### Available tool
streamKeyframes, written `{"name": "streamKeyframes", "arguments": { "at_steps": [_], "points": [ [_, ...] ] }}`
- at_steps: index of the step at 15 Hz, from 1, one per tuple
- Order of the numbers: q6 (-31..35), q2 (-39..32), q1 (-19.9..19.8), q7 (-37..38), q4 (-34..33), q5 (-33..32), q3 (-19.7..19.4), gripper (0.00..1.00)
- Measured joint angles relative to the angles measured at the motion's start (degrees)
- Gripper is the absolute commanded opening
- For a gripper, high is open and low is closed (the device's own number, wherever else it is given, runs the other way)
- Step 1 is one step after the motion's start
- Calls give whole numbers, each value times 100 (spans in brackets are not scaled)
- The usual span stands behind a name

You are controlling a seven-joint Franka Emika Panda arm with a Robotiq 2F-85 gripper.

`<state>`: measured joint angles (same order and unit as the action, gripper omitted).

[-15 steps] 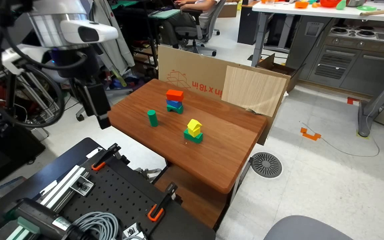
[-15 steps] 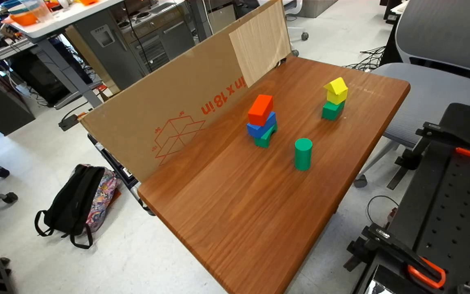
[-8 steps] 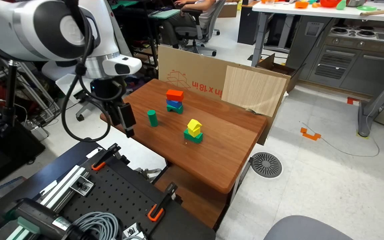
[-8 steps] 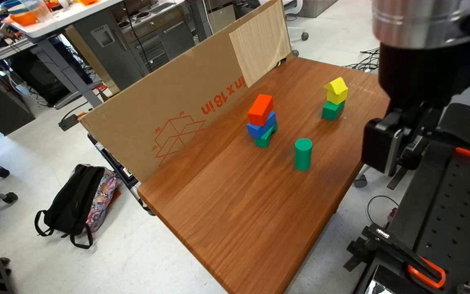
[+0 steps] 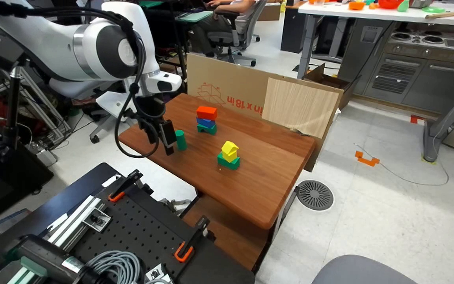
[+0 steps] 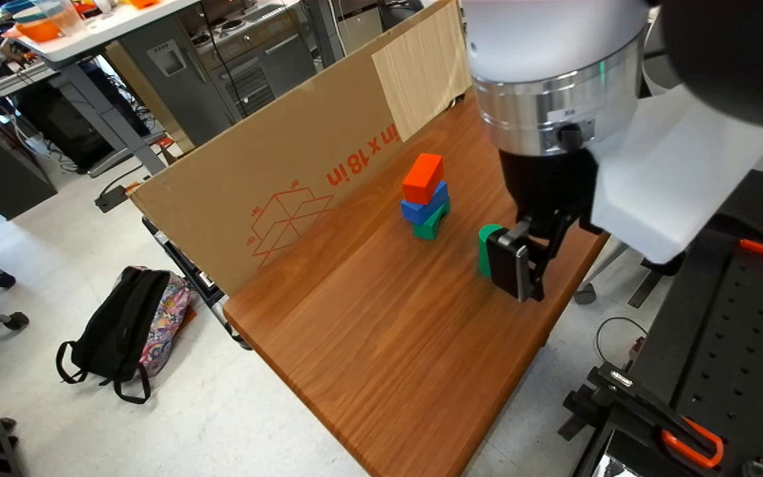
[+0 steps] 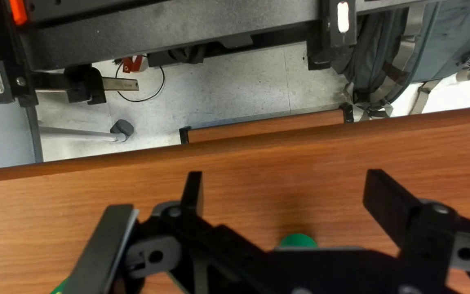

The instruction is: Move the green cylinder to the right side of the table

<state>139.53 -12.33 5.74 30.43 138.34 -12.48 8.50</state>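
Note:
The green cylinder stands upright on the brown wooden table (image 5: 258,185), with its top and side showing in an exterior view (image 5: 181,140). In an exterior view the gripper partly covers the cylinder (image 6: 485,252). In the wrist view only a sliver of the cylinder's top (image 7: 298,240) shows beyond the gripper body. My gripper (image 5: 168,150) is above the table beside the cylinder, toward the black bench; it also shows in an exterior view (image 6: 515,268). In the wrist view its fingers (image 7: 286,179) are wide apart with tabletop and the sliver of the cylinder's top showing between them.
A red, blue and green block stack (image 5: 206,113) stands near the cylinder. A yellow block stack on a green base (image 5: 229,152) stands farther along the table. A cardboard panel (image 6: 275,179) lines one long edge. A black bench with clamps (image 5: 201,232) borders the opposite side.
The arm has swung in from off the table's edge, and the gripper has moved over the table close to the green cylinder. The cylinder and block stacks have not moved.

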Motion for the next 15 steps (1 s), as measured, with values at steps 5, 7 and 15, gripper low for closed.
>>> {"name": "streamKeyframes", "arguments": {
  "at_steps": [5, 7, 15],
  "points": [
    [0, -563, 351, 4, -543, -13, -345, 100],
    [-1, -696, 440, 4, -693, -13, -428, 100],
    [-2, -936, 627, -4, -1058, -13, -596, 100]
  ]
}}
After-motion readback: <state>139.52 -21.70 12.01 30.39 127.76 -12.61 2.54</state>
